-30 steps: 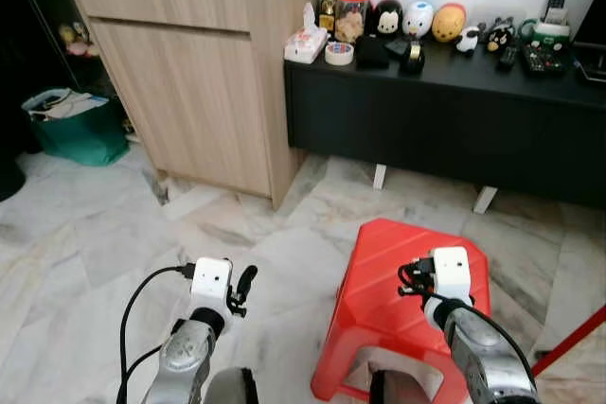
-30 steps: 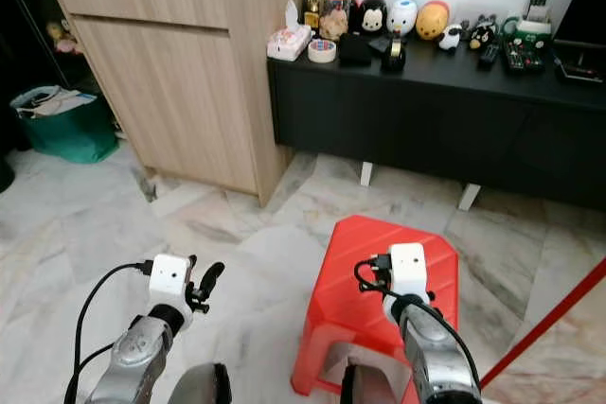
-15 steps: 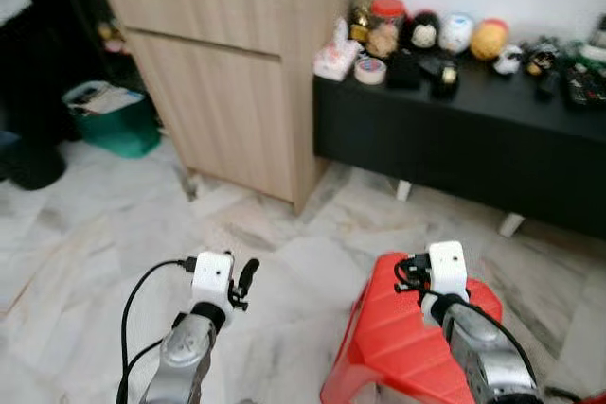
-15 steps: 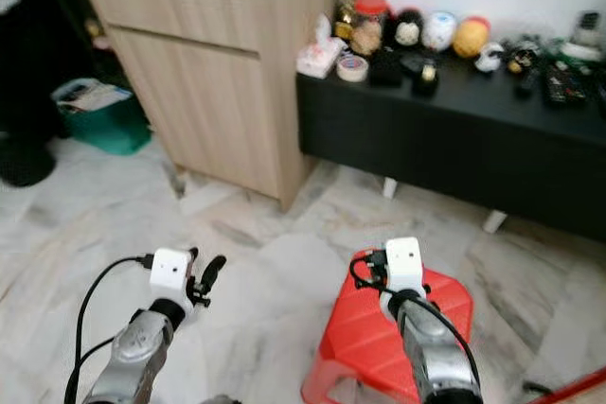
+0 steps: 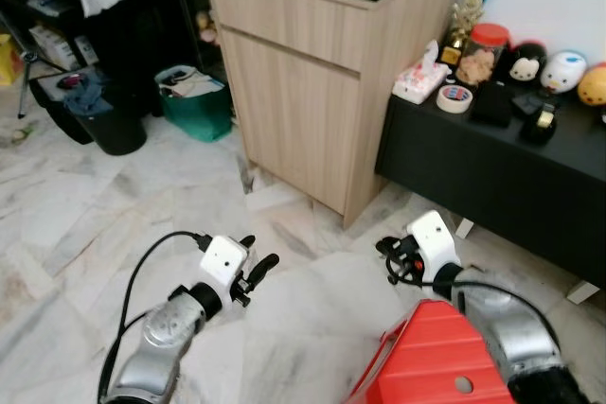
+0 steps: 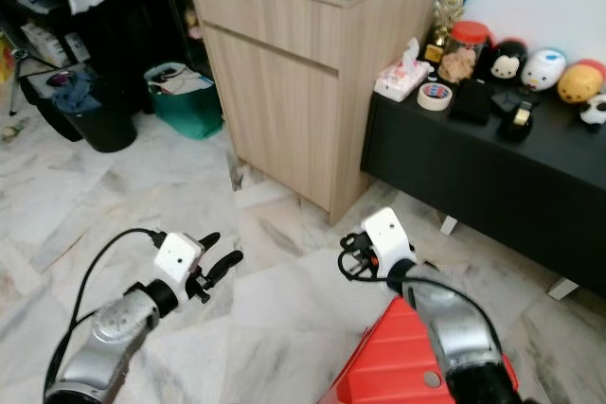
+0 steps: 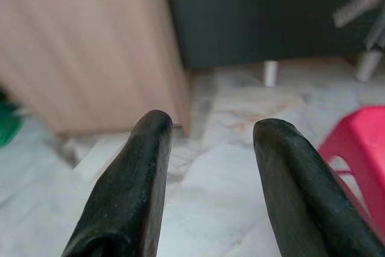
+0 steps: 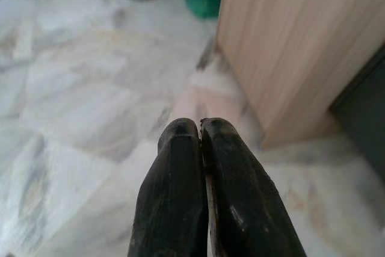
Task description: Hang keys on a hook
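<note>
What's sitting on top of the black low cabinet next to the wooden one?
On the black low cabinet: a tissue pack, a tape roll, a red-lidded jar, a small trophy, egg-shaped toy figures and dark items. Its right end is out of frame.

Marble floor point(image 5: 85, 224) (pale, veined) carries a red stool point(image 5: 440, 366)

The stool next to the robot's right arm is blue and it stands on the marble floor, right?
Not quite. The stool is red, not blue, as the left eye view shows. The rest holds: it stands on the marble floor, just below the right arm, whose right gripper has its fingers pressed together.
</note>
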### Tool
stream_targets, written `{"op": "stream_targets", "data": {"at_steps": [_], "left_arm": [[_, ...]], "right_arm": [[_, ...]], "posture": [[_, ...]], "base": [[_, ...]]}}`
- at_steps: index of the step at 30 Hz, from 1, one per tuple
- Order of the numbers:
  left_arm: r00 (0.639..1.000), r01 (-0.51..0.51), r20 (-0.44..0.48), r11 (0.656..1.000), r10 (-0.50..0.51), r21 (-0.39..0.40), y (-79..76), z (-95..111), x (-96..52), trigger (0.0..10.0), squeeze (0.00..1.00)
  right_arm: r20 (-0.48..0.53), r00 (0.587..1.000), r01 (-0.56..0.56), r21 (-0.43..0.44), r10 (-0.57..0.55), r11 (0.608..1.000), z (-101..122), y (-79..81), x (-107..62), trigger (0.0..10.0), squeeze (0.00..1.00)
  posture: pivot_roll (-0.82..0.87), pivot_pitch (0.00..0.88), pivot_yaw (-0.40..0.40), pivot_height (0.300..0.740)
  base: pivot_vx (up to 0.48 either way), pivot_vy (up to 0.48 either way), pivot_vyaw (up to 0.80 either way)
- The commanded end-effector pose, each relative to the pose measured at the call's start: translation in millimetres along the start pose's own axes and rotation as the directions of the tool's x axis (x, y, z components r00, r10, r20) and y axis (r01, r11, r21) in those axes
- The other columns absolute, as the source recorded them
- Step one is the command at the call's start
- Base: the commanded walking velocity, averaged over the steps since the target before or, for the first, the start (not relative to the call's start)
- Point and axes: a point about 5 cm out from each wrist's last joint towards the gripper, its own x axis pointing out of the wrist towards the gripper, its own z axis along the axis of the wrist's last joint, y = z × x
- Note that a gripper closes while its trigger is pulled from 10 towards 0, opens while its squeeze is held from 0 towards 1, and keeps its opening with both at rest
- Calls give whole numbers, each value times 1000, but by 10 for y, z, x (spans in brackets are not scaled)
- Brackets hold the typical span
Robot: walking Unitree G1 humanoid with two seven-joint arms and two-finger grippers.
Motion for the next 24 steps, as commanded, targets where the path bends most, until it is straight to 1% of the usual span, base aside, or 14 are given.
{"op": "stream_targets", "data": {"at_steps": [1,3,4,5,7,8,10,12,15,20,24], "left_arm": [[997,73,31,997,-73,10,-140,102,96,10000,0],[998,54,34,999,-54,-5,-142,93,102,10000,0],[999,9,34,999,-7,-49,-130,60,109,10000,0],[999,-14,30,997,16,-72,-122,42,105,10000,0],[999,-27,27,996,30,-85,-119,32,99,10000,0],[996,-84,10,983,87,-163,-95,-34,67,10000,0],[992,-130,-18,968,129,-215,-76,-117,31,10000,0],[987,-160,-44,959,154,-233,-68,-191,1,10000,0],[981,-191,-81,951,177,-242,-67,-291,-47,10000,0],[977,-205,-107,942,182,-268,-94,-367,-77,10000,0],[977,-209,-107,936,186,-282,-106,-369,-70,10000,0]], "right_arm": [[-43,999,34,20,-33,999,-116,-46,-72,10000,0],[-48,998,48,37,-46,998,-145,-40,-67,10000,0],[-70,996,65,62,-61,996,-229,-13,-63,10000,0],[-83,994,74,77,-68,994,-276,4,-65,10000,0],[-92,993,79,86,-72,993,-304,15,-68,10000,0],[-139,986,112,126,-94,986,-458,59,-81,10000,0],[-187,975,154,168,-122,974,-615,98,-95,10000,0],[-221,964,190,193,-146,963,-731,123,-111,10000,0],[-250,950,243,225,-186,944,-839,138,-131,10000,0],[-248,939,298,246,-237,922,-849,109,-134,10000,0],[-237,936,316,252,-258,915,-831,91,-122,10000,0]], "posture": [[24,0,-9,709],[24,0,-9,709],[23,0,-9,709],[21,0,-8,709],[21,0,-9,709],[21,0,-9,709],[22,0,-8,709],[25,0,-7,709],[26,0,-5,709],[21,0,-3,709],[22,0,-4,709]], "base": [[0,0,0],[0,0,0],[0,0,0],[0,0,0],[0,0,0],[0,0,0],[0,0,0],[0,0,0],[0,0,0],[0,0,0],[0,0,0]]}}
